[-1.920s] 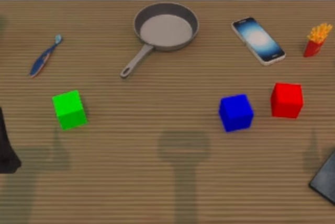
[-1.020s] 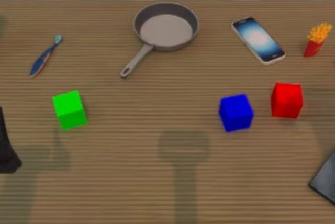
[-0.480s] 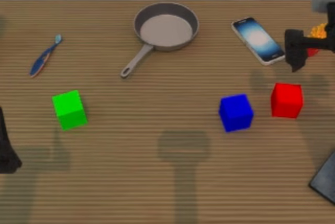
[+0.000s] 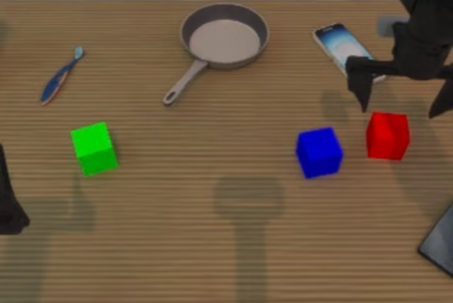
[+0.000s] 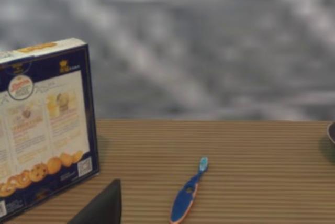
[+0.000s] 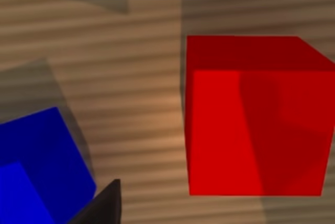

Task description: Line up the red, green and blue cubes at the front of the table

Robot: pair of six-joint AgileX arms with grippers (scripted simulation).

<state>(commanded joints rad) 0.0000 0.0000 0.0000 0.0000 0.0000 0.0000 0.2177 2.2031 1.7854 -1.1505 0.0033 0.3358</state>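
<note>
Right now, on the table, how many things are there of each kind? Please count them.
Cubes: 3 (red, green, blue)
Pan: 1
Toothbrush: 1
Phone: 1
Cookie box: 1
Fries box: 1
Dark flat object: 1
Total: 9

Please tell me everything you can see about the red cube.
The red cube is a plain, bright red solid with flat, unmarked faces and sharp edges. It sits flat on the table, on the right side, turned slightly against the stripes. The blue cube stands apart to its left, not touching. Nothing holds it: the right claw hangs open above it, fingers spread. The right wrist view shows it close, with shadow falling across part of it.
</note>
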